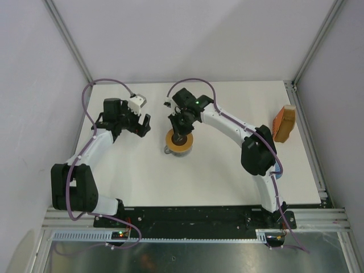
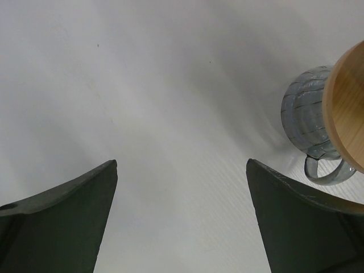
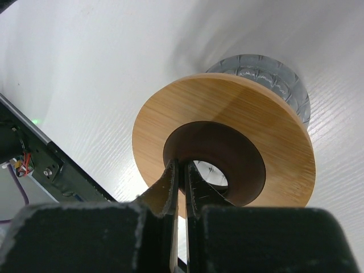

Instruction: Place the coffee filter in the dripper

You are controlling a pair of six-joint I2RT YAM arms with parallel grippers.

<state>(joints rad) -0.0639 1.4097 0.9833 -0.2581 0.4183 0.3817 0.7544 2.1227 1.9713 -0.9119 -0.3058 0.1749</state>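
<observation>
Amber wood disc (image 3: 170, 119) caps the glass jug (image 2: 304, 111) while a tan-orange box (image 1: 284, 122) waits at the table's (image 1: 227, 176) right edge.

At left, the left gripper (image 1: 142, 126) hovers over bare white tabletop with its jaws spread wide, holding nothing. At centre, the right gripper (image 3: 181, 170) is pinched down to a slit, its tips at the near lip of the disc's dark centre hole. Whether they clamp that lip or only touch it cannot be told. At far right, the tan-orange box stands upright, well apart from both arms and untouched. The dripper is the wood-rimmed dark cone on the jug. The task appears to be at its preparation stage. The next move likely calls for freeing the right claw and pinching the thin paper gently.
</observation>
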